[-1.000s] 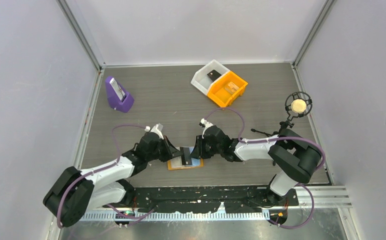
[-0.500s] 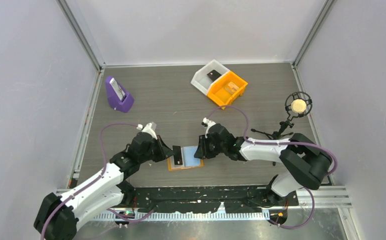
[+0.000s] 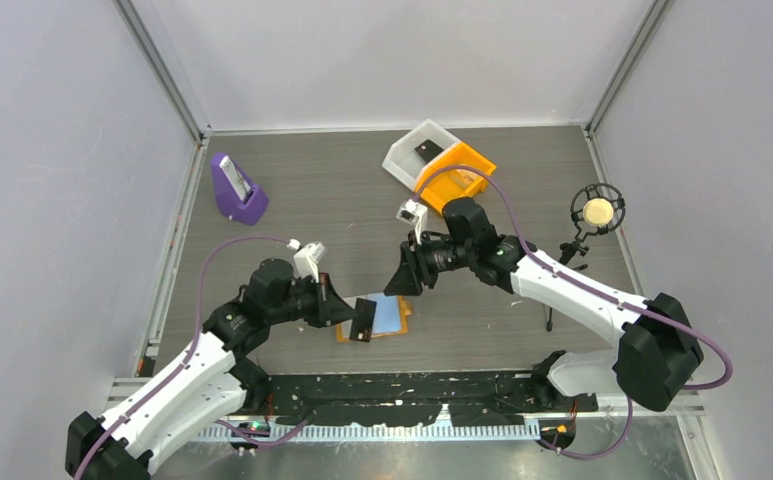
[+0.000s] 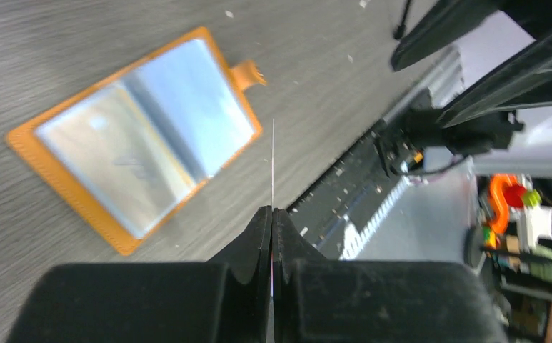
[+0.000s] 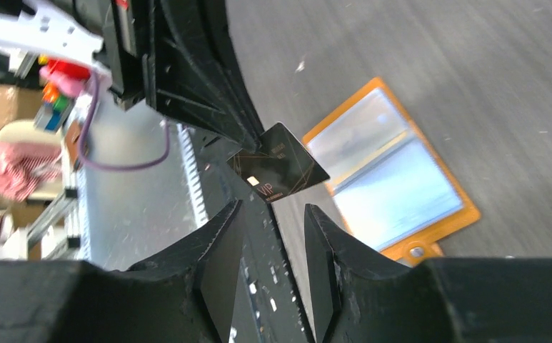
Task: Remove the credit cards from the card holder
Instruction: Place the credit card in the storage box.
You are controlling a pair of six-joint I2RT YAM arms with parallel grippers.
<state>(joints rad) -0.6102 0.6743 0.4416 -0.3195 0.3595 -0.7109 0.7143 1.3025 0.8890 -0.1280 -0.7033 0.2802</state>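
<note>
Nearest the lower edge of the top view, the left gripper (image 4: pixel 272 221) is seen pressed together on a thin black card (image 5: pixel 278 171). In the left wrist view the card appears edge-on as a fine line rising from between the closed tips. The card is held clear of the card holder (image 4: pixel 141 168), just above its left half as seen from above.

The card holder lies spread open like a book on the counter (image 3: pixel 312 200), at the lower centre of the top view, with its light blue panels facing up. Both panels look flat and pale. Whether any cards are left inside cannot be told.

A little farther up the frame, the right gripper (image 5: pixel 273 214) hangs above the counter with its jaws spread and nothing between them.

At the upper centre, a white bin (image 3: pixel 407 150) and an orange bin (image 3: pixel 459 175) stand side by side. A dark flat item (image 3: pixel 427 150) lies in the white bin, but it is too small to identify.

One card is judged to be out of the holder and not yet set down. What is left is to place it and to check the pockets for more.
</note>
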